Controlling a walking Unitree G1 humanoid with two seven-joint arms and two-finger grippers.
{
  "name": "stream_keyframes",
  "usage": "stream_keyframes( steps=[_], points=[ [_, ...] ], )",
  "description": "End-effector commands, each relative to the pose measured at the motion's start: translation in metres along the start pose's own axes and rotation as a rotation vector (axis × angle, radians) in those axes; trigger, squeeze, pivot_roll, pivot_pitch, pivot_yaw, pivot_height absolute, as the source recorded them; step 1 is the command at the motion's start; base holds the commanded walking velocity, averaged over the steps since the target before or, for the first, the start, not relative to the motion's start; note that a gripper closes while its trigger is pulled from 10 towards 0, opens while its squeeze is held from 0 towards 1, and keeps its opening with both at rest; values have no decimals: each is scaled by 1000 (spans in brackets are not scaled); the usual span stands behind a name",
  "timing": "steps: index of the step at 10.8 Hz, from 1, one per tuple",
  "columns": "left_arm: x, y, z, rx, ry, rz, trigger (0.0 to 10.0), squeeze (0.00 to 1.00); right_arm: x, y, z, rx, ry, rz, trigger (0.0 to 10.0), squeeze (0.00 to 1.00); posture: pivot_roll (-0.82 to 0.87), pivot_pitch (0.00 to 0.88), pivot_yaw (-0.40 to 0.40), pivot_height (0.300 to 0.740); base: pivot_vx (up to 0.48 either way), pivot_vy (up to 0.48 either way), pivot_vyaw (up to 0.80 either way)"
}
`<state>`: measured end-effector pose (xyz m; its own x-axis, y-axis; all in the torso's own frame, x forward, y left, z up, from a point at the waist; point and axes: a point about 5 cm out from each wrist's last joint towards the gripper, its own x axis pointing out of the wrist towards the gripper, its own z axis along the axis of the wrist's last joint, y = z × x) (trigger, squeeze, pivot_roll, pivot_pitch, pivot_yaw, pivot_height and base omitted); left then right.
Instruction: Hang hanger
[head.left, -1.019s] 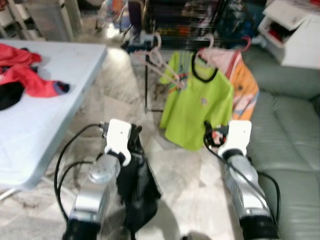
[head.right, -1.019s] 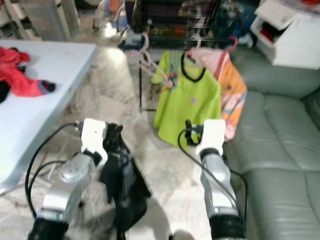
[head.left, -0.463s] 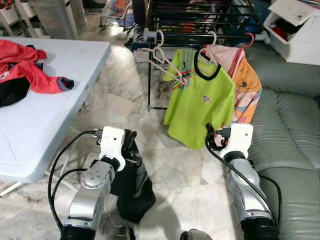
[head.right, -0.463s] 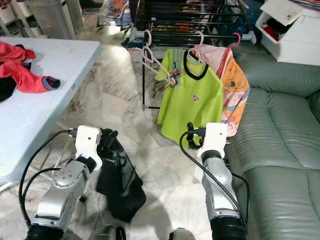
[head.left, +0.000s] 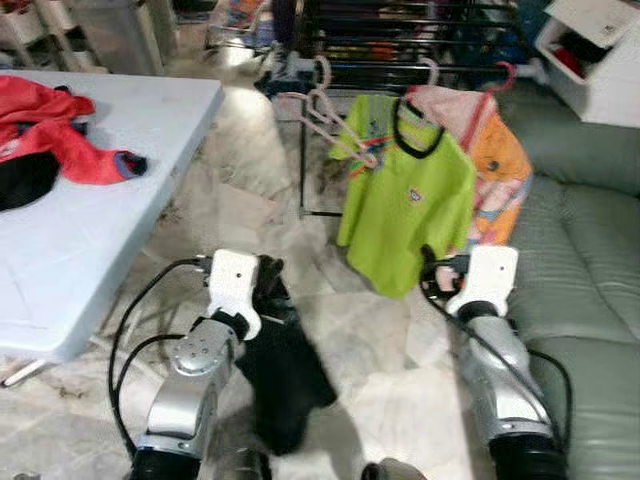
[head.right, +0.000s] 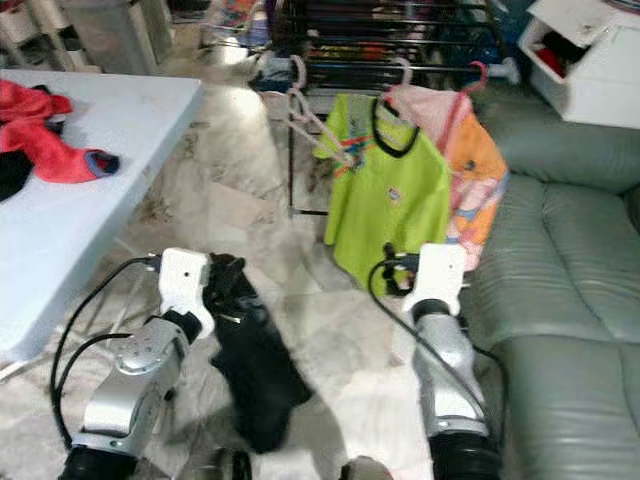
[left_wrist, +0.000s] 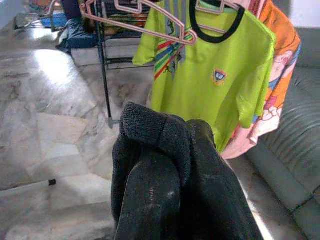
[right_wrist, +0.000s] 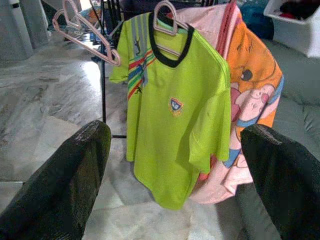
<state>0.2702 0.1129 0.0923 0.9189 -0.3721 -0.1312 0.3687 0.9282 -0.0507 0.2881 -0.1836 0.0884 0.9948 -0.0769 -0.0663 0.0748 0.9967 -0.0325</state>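
At the lower left of the head view, the left gripper (head.left: 268, 290) holds a black garment (head.left: 285, 370), about as far from the rack (head.left: 400, 70) as before. Right wrist view: the right gripper (right_wrist: 175, 165) gapes wide. Empty hangers (left_wrist: 140, 22) hang on the rack.

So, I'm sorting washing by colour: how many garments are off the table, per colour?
lime green shirt, on the rack: 1
pink and orange garment, on the rack: 1
black garment, in the left hand: 1
Total: 3
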Motion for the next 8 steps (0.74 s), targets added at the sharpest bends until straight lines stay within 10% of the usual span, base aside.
stream_keyframes(
  steps=[1, 8],
  points=[
    [1, 2, 11, 15, -49, -1, 10000, 0, 1, 8, 0, 12, 5, 16, 10000, 0, -12, 41, -4, 740, 240, 416, 0],
    [0, -4, 11, 35, -39, -35, 10000, 0, 4, 12, 1, -13, 3, 28, 10000, 0, -3, 36, -1, 740, 0, 113, 0]
  ],
)
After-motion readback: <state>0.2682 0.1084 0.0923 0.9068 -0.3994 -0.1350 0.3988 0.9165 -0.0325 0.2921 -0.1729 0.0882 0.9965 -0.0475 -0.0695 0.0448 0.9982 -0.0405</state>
